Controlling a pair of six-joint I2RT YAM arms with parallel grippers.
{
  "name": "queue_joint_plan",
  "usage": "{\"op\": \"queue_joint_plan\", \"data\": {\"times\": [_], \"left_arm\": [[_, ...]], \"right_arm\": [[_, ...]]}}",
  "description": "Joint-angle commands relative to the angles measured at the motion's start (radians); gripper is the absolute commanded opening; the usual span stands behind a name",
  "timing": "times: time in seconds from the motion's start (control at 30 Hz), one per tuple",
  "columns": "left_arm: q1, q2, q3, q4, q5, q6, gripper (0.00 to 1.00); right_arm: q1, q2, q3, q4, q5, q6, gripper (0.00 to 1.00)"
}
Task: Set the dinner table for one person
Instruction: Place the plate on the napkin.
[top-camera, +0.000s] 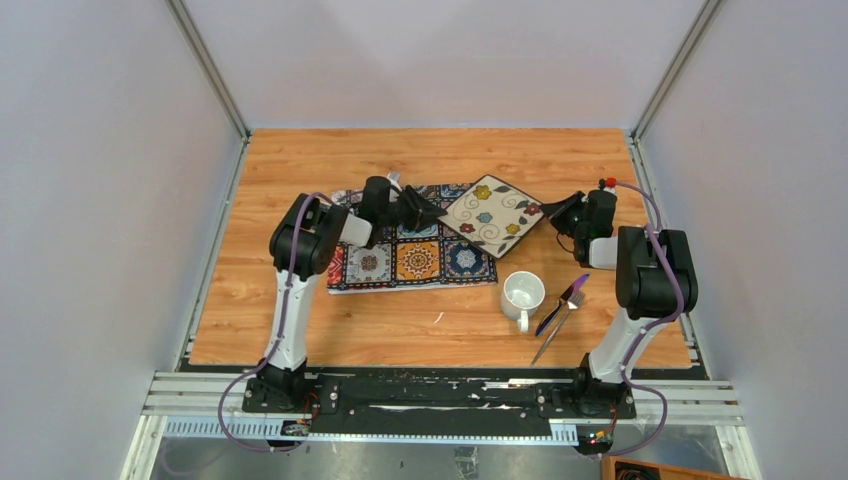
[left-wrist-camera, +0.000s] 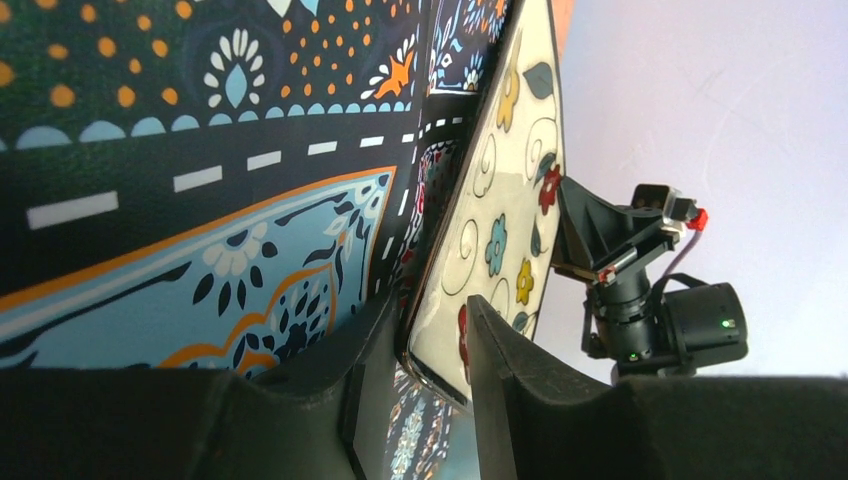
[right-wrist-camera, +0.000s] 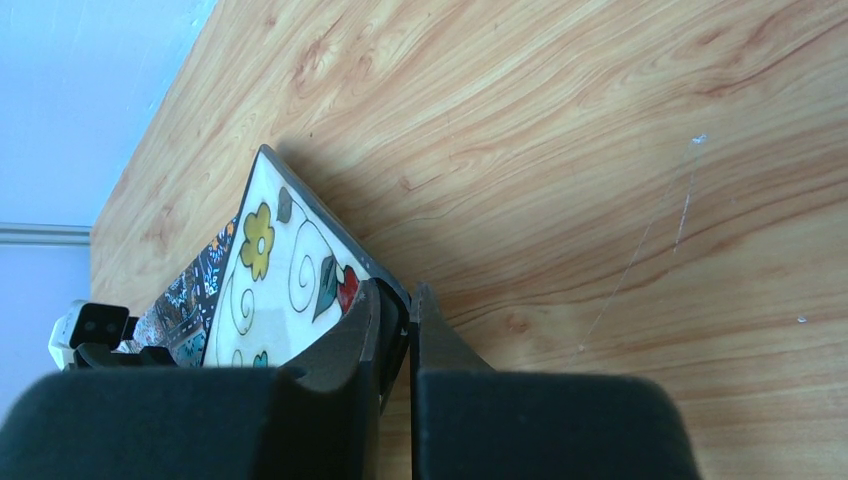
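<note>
A square cream plate (top-camera: 492, 215) with flower patterns hangs between both grippers, over the far right corner of the tile-patterned placemat (top-camera: 410, 262) and the wood-grain dinner table (top-camera: 300, 170). My left gripper (top-camera: 435, 212) is closing on the plate's left corner; the left wrist view shows the plate (left-wrist-camera: 500, 220) edge-on between the fingers (left-wrist-camera: 495, 380), above the placemat (left-wrist-camera: 200, 200). My right gripper (top-camera: 552, 210) is shut on the plate's right corner; the right wrist view shows the plate (right-wrist-camera: 290, 270) pinched at the gripper (right-wrist-camera: 410, 310), casting a shadow on the table (right-wrist-camera: 550, 150).
A white mug (top-camera: 522, 295) stands on the table in front of the placemat's right end. A fork (top-camera: 558, 328) and a purple-handled utensil (top-camera: 562, 303) lie just right of the mug, near the right arm. Walls enclose the table on three sides.
</note>
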Motion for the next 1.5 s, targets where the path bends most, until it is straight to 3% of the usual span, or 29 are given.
{"op": "queue_joint_plan", "data": {"times": [0.0,0.43,0.53,0.73,1.13,1.47], "left_arm": [[-0.059,0.063,-0.016,0.129,0.076,-0.104,0.36],[-0.061,0.134,-0.040,0.389,0.072,-0.256,0.33],[-0.061,0.163,-0.030,0.436,0.072,-0.286,0.25],[-0.062,0.177,-0.027,0.422,0.072,-0.270,0.00],[-0.067,0.131,-0.019,0.456,0.090,-0.206,0.00],[-0.067,-0.019,-0.019,0.202,0.085,0.017,0.00]], "right_arm": [[0.057,0.053,-0.026,-0.146,-0.028,-0.094,0.00],[0.057,0.055,-0.029,-0.145,-0.036,-0.096,0.00],[0.057,0.055,-0.029,-0.146,-0.034,-0.096,0.00],[0.057,0.057,-0.029,-0.145,-0.034,-0.096,0.00],[0.069,0.037,-0.034,-0.074,-0.095,-0.116,0.00],[0.110,-0.032,-0.024,-0.064,-0.144,-0.149,0.00]]}}
